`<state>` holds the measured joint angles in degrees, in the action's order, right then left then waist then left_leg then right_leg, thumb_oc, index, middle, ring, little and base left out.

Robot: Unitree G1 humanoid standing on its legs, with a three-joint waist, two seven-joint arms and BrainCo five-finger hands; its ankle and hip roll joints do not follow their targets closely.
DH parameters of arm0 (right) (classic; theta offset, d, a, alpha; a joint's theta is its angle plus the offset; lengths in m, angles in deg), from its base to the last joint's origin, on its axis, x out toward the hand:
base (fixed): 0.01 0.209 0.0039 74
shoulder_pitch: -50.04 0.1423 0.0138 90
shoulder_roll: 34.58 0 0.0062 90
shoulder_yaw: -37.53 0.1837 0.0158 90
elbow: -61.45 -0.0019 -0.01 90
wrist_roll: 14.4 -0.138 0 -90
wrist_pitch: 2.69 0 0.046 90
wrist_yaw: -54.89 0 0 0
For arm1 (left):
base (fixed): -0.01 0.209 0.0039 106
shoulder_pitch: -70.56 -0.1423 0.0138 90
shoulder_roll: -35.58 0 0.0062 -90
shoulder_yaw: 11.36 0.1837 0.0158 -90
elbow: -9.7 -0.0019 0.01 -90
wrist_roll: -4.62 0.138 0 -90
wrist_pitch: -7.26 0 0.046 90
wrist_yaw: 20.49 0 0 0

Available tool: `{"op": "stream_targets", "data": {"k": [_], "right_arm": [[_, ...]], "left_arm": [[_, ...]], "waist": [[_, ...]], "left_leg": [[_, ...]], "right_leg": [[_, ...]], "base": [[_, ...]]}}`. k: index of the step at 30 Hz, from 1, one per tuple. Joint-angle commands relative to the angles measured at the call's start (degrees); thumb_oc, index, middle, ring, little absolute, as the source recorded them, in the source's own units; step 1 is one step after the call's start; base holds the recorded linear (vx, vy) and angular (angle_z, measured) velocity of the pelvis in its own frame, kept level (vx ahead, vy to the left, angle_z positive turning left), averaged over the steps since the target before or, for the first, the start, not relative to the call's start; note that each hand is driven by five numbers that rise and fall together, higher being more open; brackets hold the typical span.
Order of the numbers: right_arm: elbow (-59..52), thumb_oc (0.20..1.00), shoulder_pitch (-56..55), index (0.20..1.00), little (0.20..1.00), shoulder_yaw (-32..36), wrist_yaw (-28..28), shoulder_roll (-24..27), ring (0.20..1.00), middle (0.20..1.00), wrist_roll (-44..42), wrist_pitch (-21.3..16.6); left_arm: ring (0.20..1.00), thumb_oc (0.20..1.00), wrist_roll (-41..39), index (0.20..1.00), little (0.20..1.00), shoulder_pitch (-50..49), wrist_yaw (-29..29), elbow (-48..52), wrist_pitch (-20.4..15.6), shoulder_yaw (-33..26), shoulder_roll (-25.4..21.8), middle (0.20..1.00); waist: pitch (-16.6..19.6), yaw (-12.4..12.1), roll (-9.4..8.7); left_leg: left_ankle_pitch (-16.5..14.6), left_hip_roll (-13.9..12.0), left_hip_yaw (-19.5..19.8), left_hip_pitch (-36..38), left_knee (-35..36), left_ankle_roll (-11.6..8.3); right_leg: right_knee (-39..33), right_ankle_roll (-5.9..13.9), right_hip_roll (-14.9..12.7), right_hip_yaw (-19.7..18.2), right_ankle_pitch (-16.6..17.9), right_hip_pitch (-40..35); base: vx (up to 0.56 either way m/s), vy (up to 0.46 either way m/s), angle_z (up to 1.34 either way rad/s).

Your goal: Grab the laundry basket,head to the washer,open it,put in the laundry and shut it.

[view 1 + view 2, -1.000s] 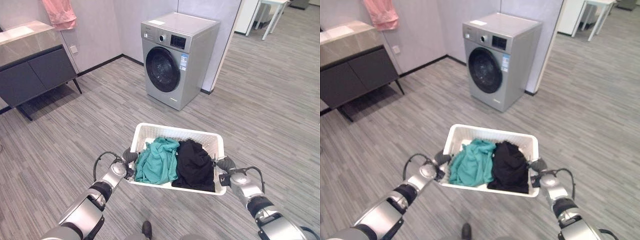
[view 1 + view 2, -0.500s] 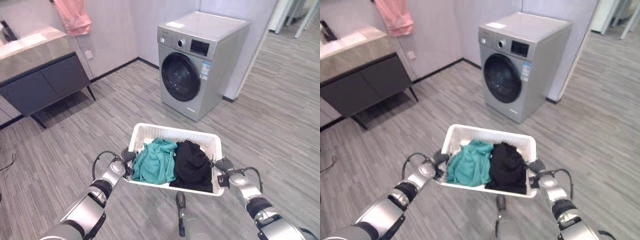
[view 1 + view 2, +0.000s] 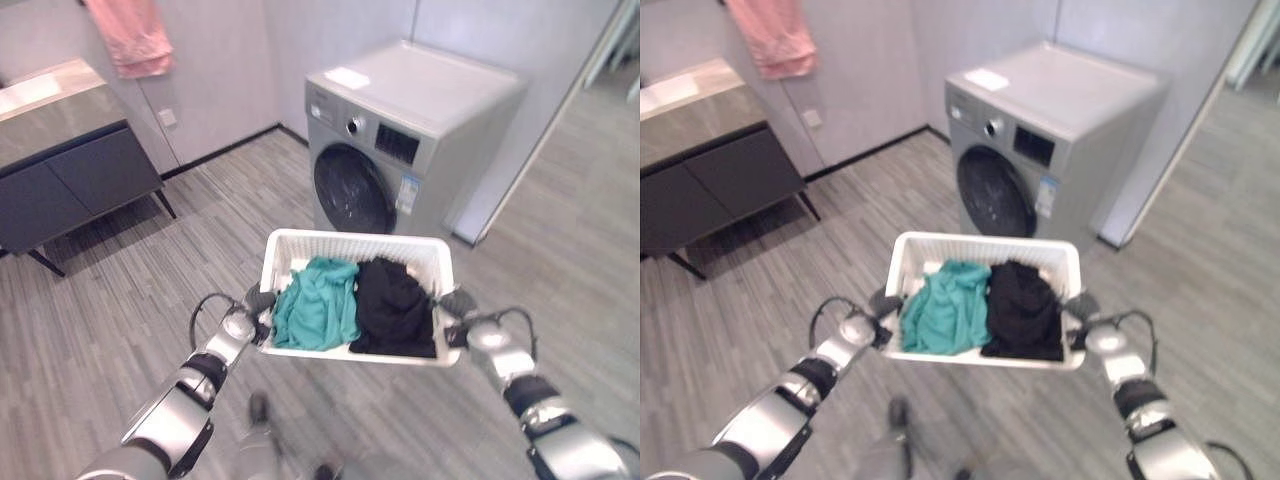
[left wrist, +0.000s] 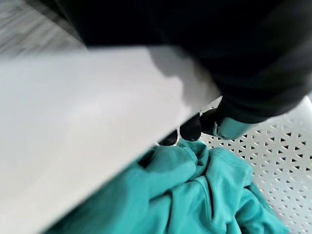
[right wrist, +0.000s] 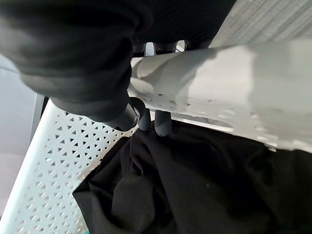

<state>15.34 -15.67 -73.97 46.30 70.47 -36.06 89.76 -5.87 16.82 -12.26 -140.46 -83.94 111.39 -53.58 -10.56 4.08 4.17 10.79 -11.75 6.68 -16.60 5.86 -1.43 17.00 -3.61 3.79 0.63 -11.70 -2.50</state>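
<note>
White plastic laundry basket (image 3: 420, 249) w/ lattice walls sits lifted between our two hands, just in front of the grey washer (image 3: 400, 140), whose round dark door (image 3: 342, 190) is closed. Our left hand (image 3: 257, 302) curls its dark-tipped fingers (image 4: 191, 129) over the basket's left rim and our right hand (image 3: 457, 304) grips the right rim the same way (both wrist views show fingertips hooked inside the wall). Inside lie a teal garment (image 3: 316, 305) on the left & a black garment (image 3: 394, 309) on the right, touching; a pink towel (image 3: 128, 36) hangs on the wall above a dark cabinet (image 3: 70, 185).
</note>
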Motion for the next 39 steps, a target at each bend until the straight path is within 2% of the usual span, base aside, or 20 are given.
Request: {"op": "stream_targets", "data": {"k": [1,3,5,7,8,9,10,12,15,16,18,22,26,29,31,32,33,35,37,39], "right_arm": [[-1.1,0.2,3.4,0.2,0.2,2.3,0.7,-1.0,0.2,0.2,-1.8,-5.5],[0.3,0.2,4.4,0.2,0.2,1.5,1.4,-1.8,0.2,0.2,-1.5,-5.2],[0.6,0.2,4.4,0.2,0.2,1.7,1.4,-2.2,0.2,0.2,-1.2,-5.2],[-0.5,0.2,3.8,0.2,0.2,2.2,1.7,-3.0,0.2,0.2,-1.2,-5.1],[-0.3,0.2,3.4,0.2,0.2,2.3,1.8,-3.8,0.2,0.2,-1.1,-5.1],[0.3,0.2,3.0,0.2,0.2,2.3,2.2,-5.0,0.2,0.2,-1.0,-4.9],[0.3,0.2,3.0,0.2,0.2,2.3,2.2,-5.0,0.2,0.2,-1.0,-4.9],[0.8,0.2,3.4,0.2,0.2,1.6,2.6,-6.6,0.2,0.2,-0.7,-4.7],[0.6,0.2,3.7,0.2,0.2,1.1,2.8,-7.7,0.2,0.2,-0.6,-4.9],[0.0,0.2,3.5,0.2,0.2,1.0,2.8,-8.1,0.2,0.2,-0.4,-5.1],[-7.2,0.2,1.9,0.2,0.2,1.7,2.4,-7.9,0.2,0.2,0.7,-5.5],[-14.9,0.2,-2.0,0.2,0.2,3.6,2.4,-6.6,0.2,0.2,0.7,-6.3],[-18.0,0.2,-5.7,0.2,0.2,4.7,3.0,-5.5,0.2,0.2,1.1,-6.4],[-18.8,0.2,-8.1,0.2,0.2,5.9,3.0,-4.2,0.2,0.2,1.6,-6.2],[-19.9,0.2,-9.1,0.2,0.2,6.4,3.1,-3.2,0.2,0.2,1.7,-6.1],[-21.3,0.2,-9.5,0.2,0.2,6.7,3.2,-2.0,0.2,0.2,1.6,-6.1],[-21.3,0.2,-9.5,0.2,0.2,6.7,3.2,-2.0,0.2,0.2,1.6,-6.1],[-22.0,0.2,-9.5,0.2,0.2,6.6,3.2,-1.1,0.2,0.2,1.9,-6.1],[-21.7,0.2,-9.7,0.2,0.2,6.6,3.0,-0.5,0.2,0.2,2.3,-6.0],[-21.2,0.2,-9.9,0.2,0.2,6.7,3.1,-0.5,0.2,0.2,2.3,-5.8]], "left_arm": [[0.2,0.2,-1.7,0.2,0.2,7.2,2.2,1.1,-4.4,0.6,-2.6,0.2],[0.2,0.2,-2.2,0.2,0.2,6.1,2.2,1.2,-5.0,0.2,-3.4,0.2],[0.2,0.2,-2.1,0.2,0.2,5.9,2.3,1.2,-5.1,0.3,-3.5,0.2],[0.2,0.2,-2.3,0.2,0.2,5.6,2.3,1.2,-5.2,0.3,-4.0,0.2],[0.2,0.2,-2.4,0.2,0.2,5.3,2.4,0.9,-5.2,0.1,-4.4,0.2],[0.2,0.2,-2.3,0.2,0.2,5.1,2.4,1.1,-5.1,0.0,-5.0,0.2],[0.2,0.2,-2.3,0.2,0.2,5.1,2.4,1.1,-5.1,0.1,-5.0,0.2],[0.2,0.2,-2.2,0.2,0.2,4.8,2.2,1.4,-4.8,0.2,-5.5,0.2],[0.2,0.2,-1.9,0.2,0.2,4.5,2.2,1.7,-4.6,-0.3,-6.3,0.2],[0.2,0.2,-1.8,0.2,0.2,4.4,2.1,1.7,-4.5,-0.4,-6.8,0.2],[0.2,0.2,-0.8,0.2,0.2,4.3,2.3,2.9,-4.1,-1.7,-7.8,0.2],[0.2,0.2,0.3,0.2,0.2,4.1,3.0,6.1,-4.1,-3.4,-9.3,0.2],[0.2,0.2,0.7,0.2,0.2,2.6,3.1,8.9,-4.5,-5.3,-10.1,0.2],[0.2,0.2,0.9,0.2,0.2,2.1,3.0,9.0,-4.8,-6.2,-8.9,0.2],[0.2,0.2,0.8,0.2,0.2,2.4,3.3,8.6,-4.8,-6.1,-8.0,0.2],[0.2,0.2,0.7,0.2,0.2,2.5,3.5,9.5,-4.9,-6.1,-7.0,0.2],[0.2,0.2,0.7,0.2,0.2,2.5,3.5,9.5,-4.9,-6.0,-6.9,0.2],[0.2,0.2,-0.1,0.2,0.2,2.0,3.9,10.8,-5.0,-6.7,-6.4,0.2],[0.2,0.2,-0.7,0.2,0.2,1.5,4.1,12.7,-5.3,-6.8,-6.4,0.2],[0.2,0.2,-0.9,0.2,0.2,1.3,4.2,13.8,-5.4,-6.6,-6.4,0.2]], "waist": [[5.1,-2.6,-5.29],[6.3,-3.2,-3.58],[6.7,-3.5,-3.19],[7.3,-3.7,-3.33],[8.0,-3.9,-3.44],[8.6,-4.0,-3.25],[8.6,-4.0,-3.25],[8.2,-3.6,-2.52],[7.8,-3.7,-1.98],[7.4,-3.8,-1.69],[6.2,-2.6,-1.65],[5.8,-1.5,-2.15],[6.9,-2.0,-3.15],[7.6,-2.1,-4.36],[6.9,-2.1,-5.51],[5.4,-2.3,-6.14],[5.5,-2.2,-6.05],[4.3,-2.8,-6.47],[4.1,-2.9,-6.73],[4.2,-3.1,-7.19]], "left_leg": [[-1.5,0.2,0.2,5.9,-1.3,-5.45],[-1.4,0.0,0.5,7.1,-2.8,-5.75],[-0.9,0.4,-0.5,7.1,-5.1,-5.74],[-3.1,2.0,-2.7,6.3,-9.4,-4.66],[-4.6,3.2,-4.0,7.1,-10.7,-3.63],[-6.3,4.9,-5.7,9.2,-10.6,-1.87],[-6.3,4.9,-5.7,9.2,-10.6,-1.87],[-7.8,6.5,-7.2,11.7,-10.0,0.14],[-9.0,7.8,-7.7,14.2,-9.1,1.62],[-9.6,8.2,-8.2,15.1,-8.7,2.13],[-10.0,8.9,-9.4,17.4,-7.3,2.05],[-11.0,9.4,-9.8,18.9,-6.4,1.45],[-11.1,10.5,-10.7,20.4,-4.2,0.97],[-12.2,11.2,-10.6,20.2,-5.1,0.42],[-13.8,11.8,-10.4,18.4,-11.1,-0.6],[-13.2,11.3,-10.3,14.4,-20.0,-2.6],[-13.4,11.2,-10.2,14.1,-20.5,-2.63],[-11.9,11.2,-7.6,10.0,-28.8,-3.91],[-12.3,9.7,-5.8,9.2,-28.5,-3.74],[-11.4,6.2,-4.9,10.2,-23.7,-3.26]], "right_leg": [[-16.6,7.16,-4.2,-2.8,4.1,-8.3],[-15.7,8.0,-5.3,-5.0,2.2,-10.2],[-14.7,8.51,-6.3,-5.4,2.0,-10.8],[-11.1,9.88,-9.2,-6.5,2.0,-10.5],[-8.4,10.76,-10.5,-6.8,3.3,-9.5],[-1.5,12.13,-11.8,-7.3,7.1,-6.2],[-1.5,12.13,-11.9,-7.3,7.1,-6.2],[6.3,13.13,-12.2,-7.3,12.6,-1.9],[11.4,13.28,-12.8,-5.4,14.4,1.3],[13.0,13.16,-13.6,-2.9,15.4,3.0],[7.6,12.07,-11.6,4.8,11.2,7.3],[-1.5,11.11,-10.1,9.6,8.7,6.0],[-9.4,10.07,-7.1,10.5,8.6,2.9],[-14.0,9.35,-5.5,7.8,8.5,0.7],[-14.6,8.45,-5.4,6.6,8.3,-0.4],[-15.0,7.79,-5.6,7.3,8.1,-1.4],[-15.0,7.76,-5.5,7.4,8.2,-1.3],[-15.3,6.62,-5.2,6.5,7.9,-2.3],[-15.9,6.53,-5.4,6.4,7.3,-2.8],[-16.0,6.87,-6.3,6.3,6.9,-2.9]], "base": [[0.33,0.201,-0.42],[0.37,0.313,-0.53],[0.33,0.34,-0.39],[0.37,0.415,-0.64],[0.43,0.511,-0.58],[0.31,0.377,-0.21],[0.27,0.378,-0.42],[0.17,0.292,-0.28],[0.15,0.253,-0.25],[0.15,0.226,-0.18],[0.21,0.256,-0.22],[0.12,0.042,0.09],[0.12,-0.024,0.15],[0.09,-0.047,-0.05],[0.05,-0.082,-0.01],[-0.01,-0.08,0.06],[-0.04,-0.072,0.15],[-0.01,-0.026,0.11],[0.04,0.032,-0.02],[0.06,0.083,-0.03]]}}
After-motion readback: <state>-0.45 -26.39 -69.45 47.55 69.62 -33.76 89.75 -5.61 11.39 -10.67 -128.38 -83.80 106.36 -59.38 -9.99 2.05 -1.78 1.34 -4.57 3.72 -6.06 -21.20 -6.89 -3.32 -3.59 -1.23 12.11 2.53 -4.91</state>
